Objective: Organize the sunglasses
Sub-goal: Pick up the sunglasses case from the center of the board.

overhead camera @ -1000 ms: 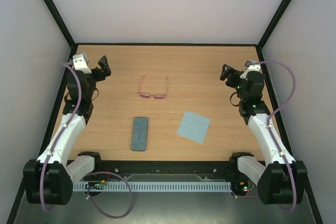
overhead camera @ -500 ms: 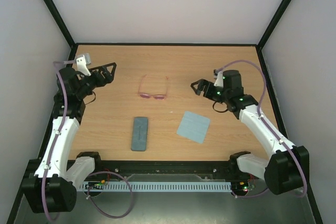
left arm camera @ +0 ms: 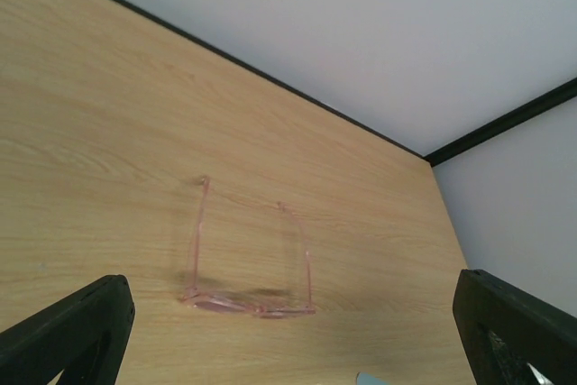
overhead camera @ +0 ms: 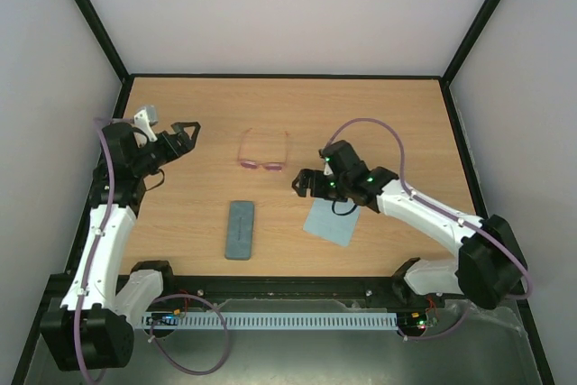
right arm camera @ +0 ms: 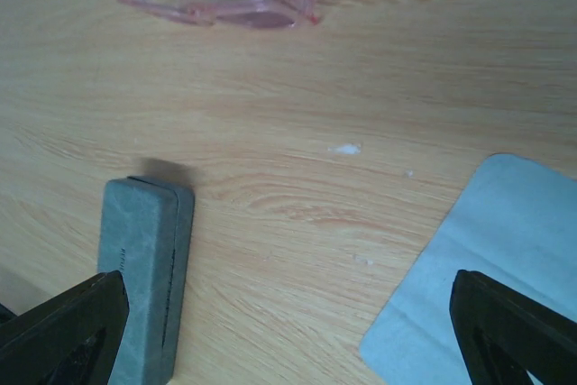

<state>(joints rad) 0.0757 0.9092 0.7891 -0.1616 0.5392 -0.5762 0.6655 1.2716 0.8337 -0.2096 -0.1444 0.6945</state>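
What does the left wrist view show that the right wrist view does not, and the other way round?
Only left wrist: the white walls and the full temple arms of the sunglasses. Only right wrist: the grey case and a clear view of the blue cloth. Both: the sunglasses' front and the wooden table.

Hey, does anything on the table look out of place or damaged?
Nothing damaged or spilled. The sunglasses lie unfolded, the glasses case closed, the cloth flat but skewed. A small white speck marks the table.
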